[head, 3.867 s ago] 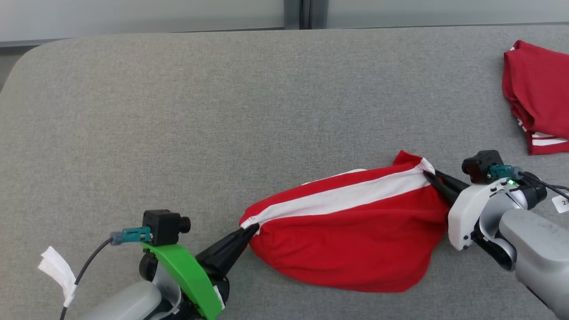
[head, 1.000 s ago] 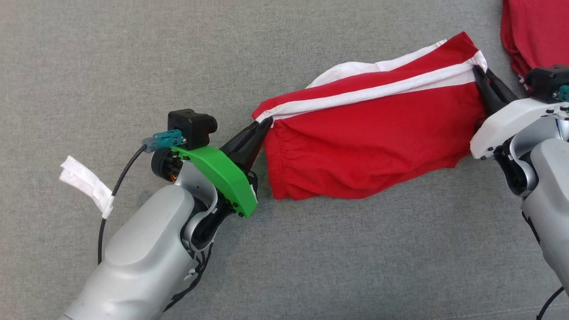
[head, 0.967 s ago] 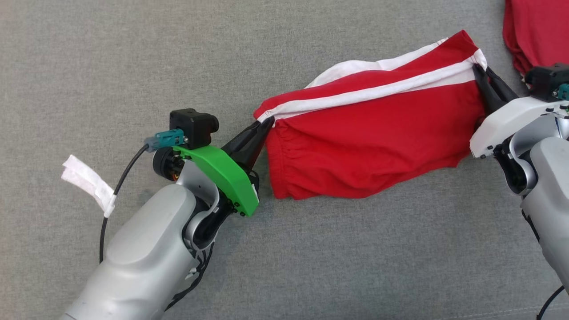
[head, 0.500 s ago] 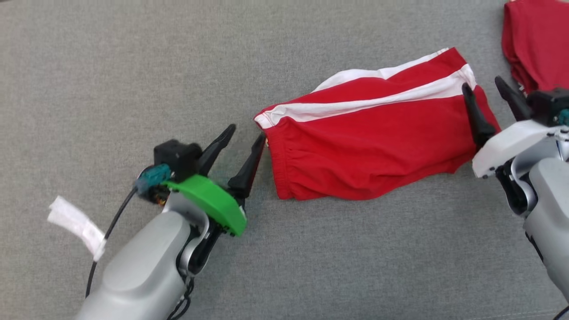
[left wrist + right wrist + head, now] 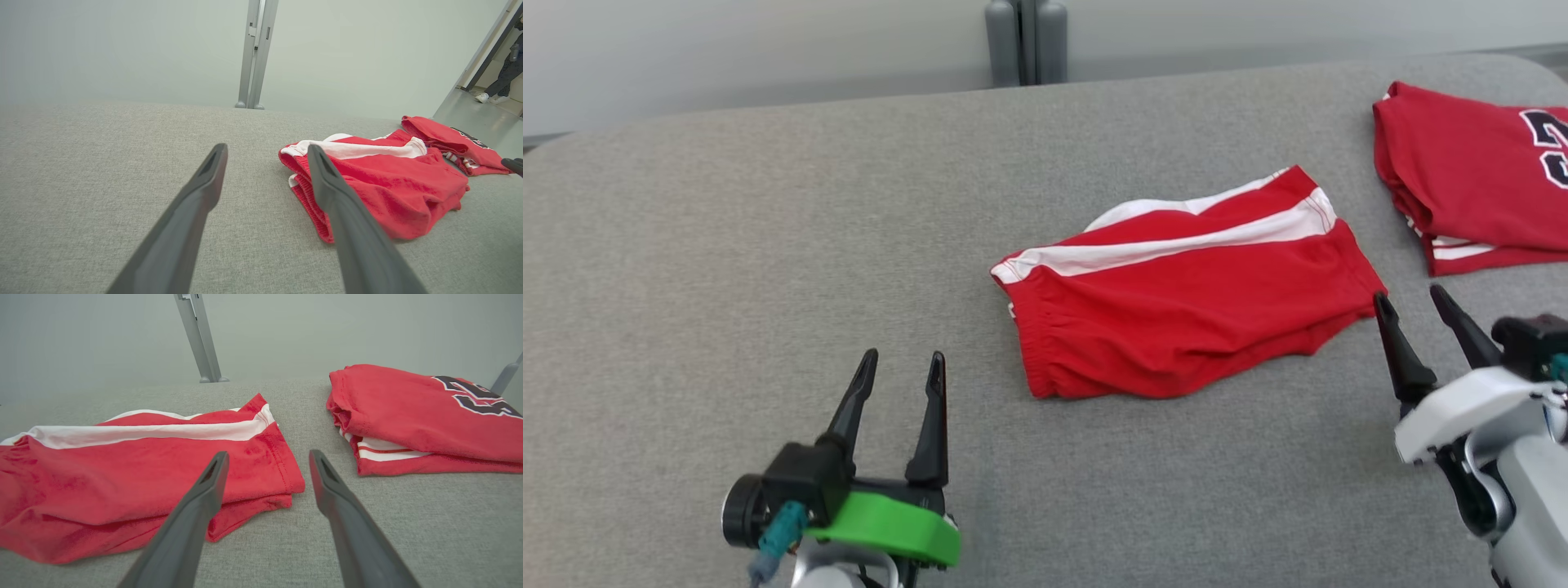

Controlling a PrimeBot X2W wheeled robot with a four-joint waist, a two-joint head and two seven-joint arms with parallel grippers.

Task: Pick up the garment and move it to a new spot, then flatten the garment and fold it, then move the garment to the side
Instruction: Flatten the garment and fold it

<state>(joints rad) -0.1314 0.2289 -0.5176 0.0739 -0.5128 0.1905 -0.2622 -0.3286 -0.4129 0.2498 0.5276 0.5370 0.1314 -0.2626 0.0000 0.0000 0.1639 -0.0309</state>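
Bright, even, diffuse light, probably from overhead; no glare. Only a thin soft shadow under the near hem of the red shorts on the grey fabric table. Head view sharp, colours a bit flat. Wrist views wide-angle: the post leans, table edge bows. Fingers of left gripper and right gripper go soft toward the bottom edge. In the far doorway a person's legs small, blurry.

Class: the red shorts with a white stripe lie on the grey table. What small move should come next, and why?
Probably lower the right gripper onto the near hem corner of the red white-striped shorts to grip it: both it and the left gripper stand open, off the cloth, whose hem layers lie uneven.
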